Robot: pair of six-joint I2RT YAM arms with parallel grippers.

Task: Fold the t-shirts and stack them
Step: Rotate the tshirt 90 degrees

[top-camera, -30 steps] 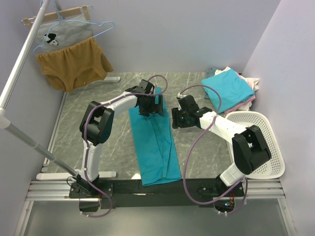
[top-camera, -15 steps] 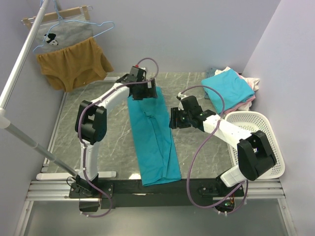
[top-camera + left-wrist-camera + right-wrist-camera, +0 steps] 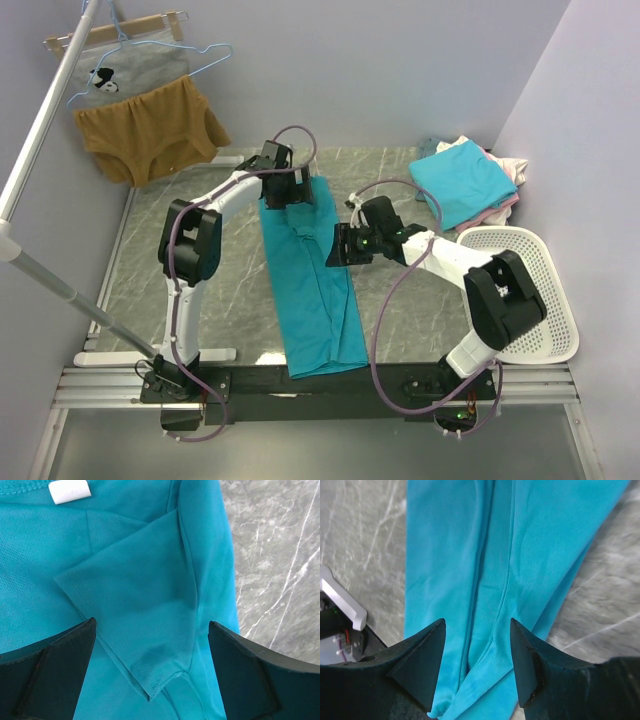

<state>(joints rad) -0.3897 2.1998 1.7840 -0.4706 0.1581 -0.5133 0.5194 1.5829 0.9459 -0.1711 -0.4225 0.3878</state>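
Strip-folded teal cotton t-shirt (image 3: 315, 300) on grey marble counter (image 3: 240, 300); left claw (image 3: 151, 625) wide over its collar, right claw (image 3: 477, 622) wide mid-strip; next, probably: pinch, fold crosswise.

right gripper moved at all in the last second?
Yes. The right gripper has shifted left, away from the white basket, and now sits over the right edge of the teal shirt, jaws open.

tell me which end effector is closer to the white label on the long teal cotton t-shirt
Left. The left end effector hangs over the collar end, the white label just ahead of it; the right end effector is over the mid-length of the teal t-shirt.
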